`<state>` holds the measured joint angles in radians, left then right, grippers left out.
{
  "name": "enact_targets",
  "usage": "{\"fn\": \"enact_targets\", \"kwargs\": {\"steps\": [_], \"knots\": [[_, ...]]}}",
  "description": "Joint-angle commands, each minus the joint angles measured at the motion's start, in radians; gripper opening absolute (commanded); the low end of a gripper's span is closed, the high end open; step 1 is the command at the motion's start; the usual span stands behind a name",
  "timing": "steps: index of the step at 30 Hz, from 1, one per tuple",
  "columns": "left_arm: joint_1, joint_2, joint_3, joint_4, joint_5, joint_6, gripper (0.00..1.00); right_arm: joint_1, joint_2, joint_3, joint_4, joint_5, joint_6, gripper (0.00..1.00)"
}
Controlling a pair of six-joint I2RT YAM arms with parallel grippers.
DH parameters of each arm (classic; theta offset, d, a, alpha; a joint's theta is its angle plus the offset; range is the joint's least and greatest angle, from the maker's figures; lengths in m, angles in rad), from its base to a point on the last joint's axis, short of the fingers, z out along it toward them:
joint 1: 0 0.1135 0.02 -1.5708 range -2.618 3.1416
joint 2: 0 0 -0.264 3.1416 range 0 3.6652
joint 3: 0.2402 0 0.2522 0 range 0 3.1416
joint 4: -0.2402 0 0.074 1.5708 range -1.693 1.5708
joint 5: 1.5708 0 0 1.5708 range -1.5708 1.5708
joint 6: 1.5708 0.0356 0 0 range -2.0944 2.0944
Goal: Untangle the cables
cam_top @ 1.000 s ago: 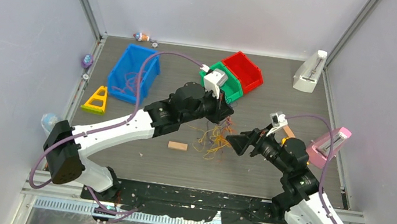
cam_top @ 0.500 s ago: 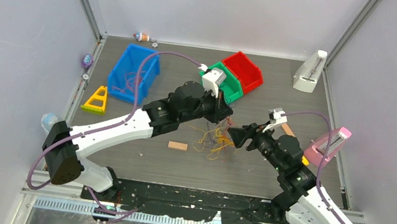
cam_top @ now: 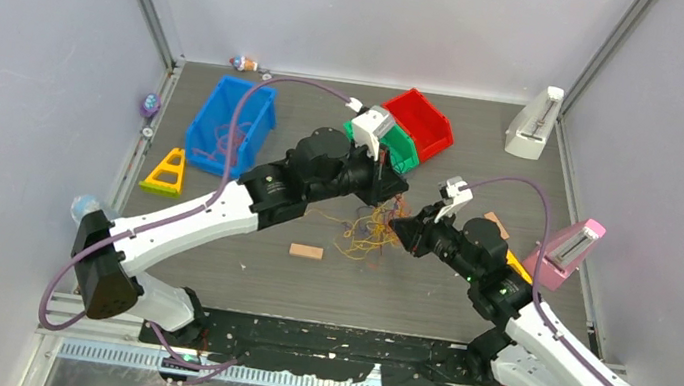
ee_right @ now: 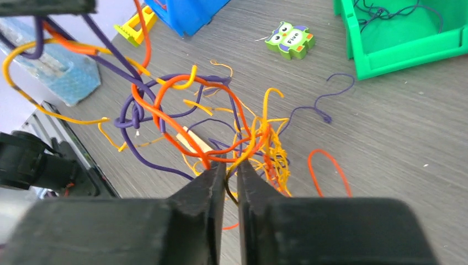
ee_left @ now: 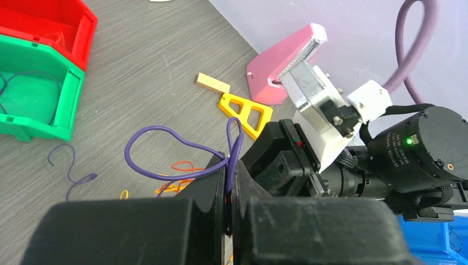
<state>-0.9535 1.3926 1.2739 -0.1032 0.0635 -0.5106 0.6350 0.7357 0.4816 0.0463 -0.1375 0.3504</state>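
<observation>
Top external view has the cables (cam_top: 371,232) sitting as an orange, yellow and purple mess mid-table, part of it lifted off the surface between the two arms. The left gripper (ee_left: 228,182) is clamped tight on a purple cable (ee_left: 159,128) that loops out past its fingers. The right gripper (ee_right: 230,171) is down to a narrow slit with orange and yellow strands caught in it, looks like more than one. That's my worry: if it's holding several strands and the arms pull apart, the knot probably cinches tighter instead of opening, or a thin strand just slips out. The two grippers are also really near each other, so a small wrong move could bump them. Loose ends could drag the wooden block (cam_top: 306,251) at 8 o'clock of the tangle. Room-wise, the green bin (cam_top: 406,154) and red bin (cam_top: 425,124) crowd 12 to 1 o'clock right behind the left wrist, the blue bin (cam_top: 208,149) sits at 10, and the pink stand (cam_top: 567,250) at 3. Best open stretch of table (cam_top: 404,298) seems to be 5 to 7 o'clock, toward the arm bases.
</observation>
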Motion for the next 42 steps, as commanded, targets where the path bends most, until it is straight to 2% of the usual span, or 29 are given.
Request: {"fn": "enact_targets", "kwargs": {"steps": [1,6,8,12,16,22,24,26,27,30,31,33,34,36,38,42], "knots": [[0.01,-0.027,0.045,-0.005,0.019,0.032,0.0,0.007,-0.003,0.029,0.061,0.015,0.011,0.09],[0.091,-0.063,0.04,-0.019,0.011,0.027,0.0,0.006,-0.046,-0.06,0.028,0.121,0.085,0.05],[0.153,-0.089,0.041,-0.031,0.019,0.038,0.0,0.006,-0.05,-0.089,-0.021,0.214,0.114,0.05],[0.305,-0.152,0.047,-0.103,0.044,0.042,0.0,0.0,-0.075,-0.115,-0.254,0.39,0.209,0.05],[0.421,-0.216,-0.001,-0.126,0.033,0.039,0.0,-0.02,-0.128,-0.133,-0.417,0.551,0.331,0.05],[0.48,-0.263,-0.054,-0.178,-0.045,0.044,0.0,-0.037,-0.267,-0.109,-0.659,0.836,0.59,0.05],[0.492,-0.283,-0.075,-0.182,-0.084,0.035,0.0,-0.038,-0.303,-0.102,-0.685,0.884,0.602,0.05],[0.497,-0.303,-0.112,-0.13,-0.033,0.026,0.0,-0.038,-0.314,-0.096,-0.637,0.857,0.523,0.08],[0.497,-0.305,-0.128,-0.089,0.019,0.025,0.0,-0.039,-0.31,-0.092,-0.616,0.814,0.469,0.15],[0.496,-0.281,-0.129,-0.046,0.161,0.014,0.0,-0.038,-0.271,-0.056,-0.513,0.712,0.315,0.21],[0.496,-0.273,-0.122,-0.047,0.193,0.013,0.0,-0.038,-0.264,-0.046,-0.48,0.666,0.292,0.26],[0.496,-0.262,-0.123,-0.01,0.276,0.011,0.0,-0.038,-0.248,-0.034,-0.384,0.532,0.184,0.5],[0.493,-0.259,-0.124,0.006,0.311,0.004,0.0,-0.038,-0.245,-0.035,-0.347,0.424,0.125,0.74],[0.478,-0.257,-0.118,0.021,0.35,-0.003,0.0,-0.038,-0.226,-0.038,-0.228,0.245,0.05,0.91],[0.464,-0.259,-0.107,0.022,0.372,-0.005,0.0,-0.039,-0.173,-0.023,-0.151,0.11,0.007,0.95],[0.436,-0.266,-0.078,0.023,0.415,-0.017,0.0,-0.02,-0.048,-0.011,0.036,-0.028,-0.045,0.95]]}}
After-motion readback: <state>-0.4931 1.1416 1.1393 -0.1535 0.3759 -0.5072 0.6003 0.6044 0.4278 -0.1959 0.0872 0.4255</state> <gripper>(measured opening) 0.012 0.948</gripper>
